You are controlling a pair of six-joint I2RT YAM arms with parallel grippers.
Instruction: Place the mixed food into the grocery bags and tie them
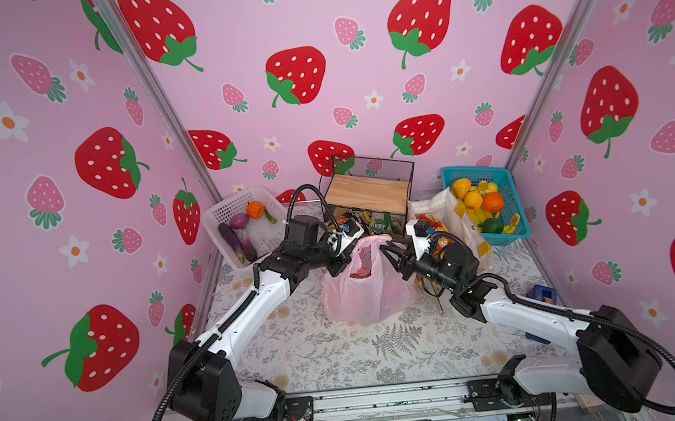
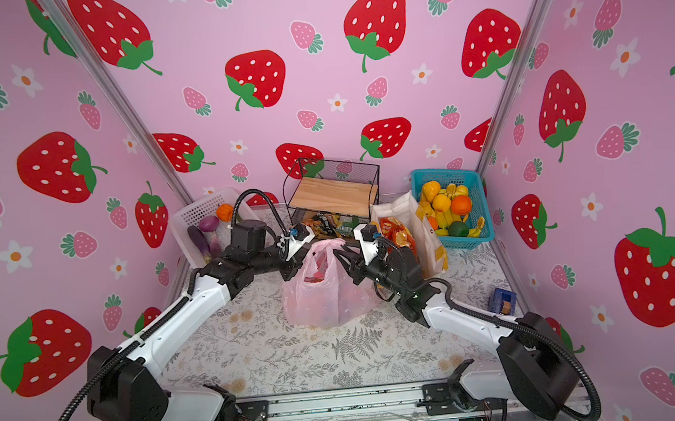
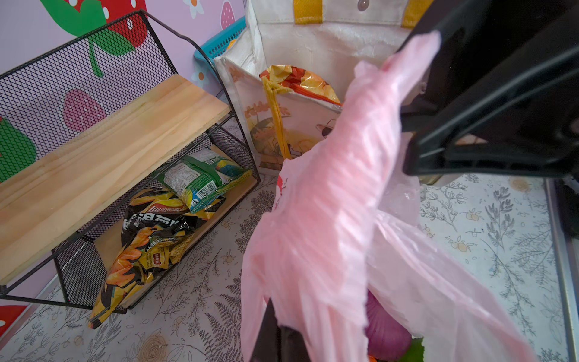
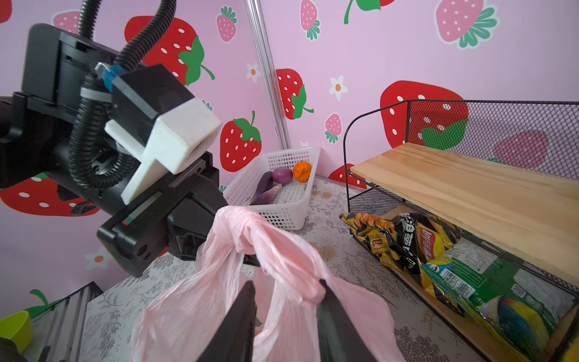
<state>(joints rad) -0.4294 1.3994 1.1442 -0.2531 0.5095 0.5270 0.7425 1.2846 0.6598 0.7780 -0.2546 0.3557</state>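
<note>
Near tabletop [image 1: 340, 357]: lying open, offering free passage. Centre: pink bag [image 1: 366, 296] standing in the way. Far edge, left to right: white basket [image 1: 235, 208], wire shelf [image 1: 367, 192], tote [image 1: 471, 229] and blue basket [image 1: 509, 188] crowding together.

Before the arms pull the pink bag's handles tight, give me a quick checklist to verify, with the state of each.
1. The left gripper shut on a handle of the pink bag: ok.
2. The right gripper holding the other handle: cannot tell; its fingers stand apart, with the handle draped over one.
3. Handles crossed into a knot: ok, one loose twist shows.
4. Food sits below the knot: ok; a purple piece lies low in the bag.
5. The white tote closed: not ok; its mouth is open, with a snack packet sticking up.
</note>
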